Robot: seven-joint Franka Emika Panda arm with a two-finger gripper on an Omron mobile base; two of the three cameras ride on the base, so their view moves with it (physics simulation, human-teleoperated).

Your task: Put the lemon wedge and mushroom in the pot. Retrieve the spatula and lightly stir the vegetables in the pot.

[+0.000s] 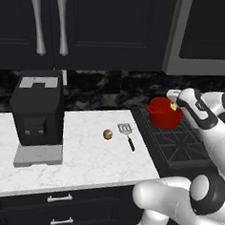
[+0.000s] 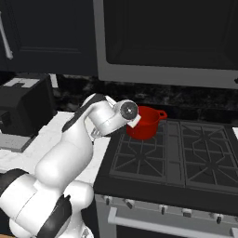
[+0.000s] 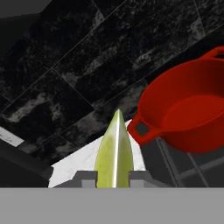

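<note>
In the hand view the gripper (image 3: 113, 175) is clamped on the lemon wedge (image 3: 114, 153), the two finger tips (image 3: 86, 176) pressing its lower flanks. The wedge's long axis runs straight out along the gripper, its sharp tip pointing away from the hand toward the dark speckled backsplash (image 3: 65, 65), a pale ridge running down its middle. Just to the right of that tip sits the pot (image 3: 188, 113), tilted in this view, one side handle (image 3: 142, 129) nearest the wedge and its inside bare.

The left base view shows what the hand camera misses: the wedge as a small yellow speck (image 1: 174, 107) at the pot's (image 1: 163, 114) near rim, held above the rim rather than inside. It also shows the mushroom (image 1: 108, 134) lying on the white marble counter (image 1: 82, 155), and just to its right the spatula (image 1: 127, 135), slotted head toward the wall and black handle pointing toward the counter's front edge. A black coffee machine (image 1: 37, 111) stands further left.

The right base view gives the stove (image 2: 172, 158): black grates, with the pot (image 2: 146, 122) on the back-left burner and the arm's wrist covering its left side. Whether wedge and rim touch cannot be told there.

Behind, dark cabinets (image 1: 92, 27) with silver handles hang over the counter, and a microwave (image 2: 172, 42) hangs over the stove.
</note>
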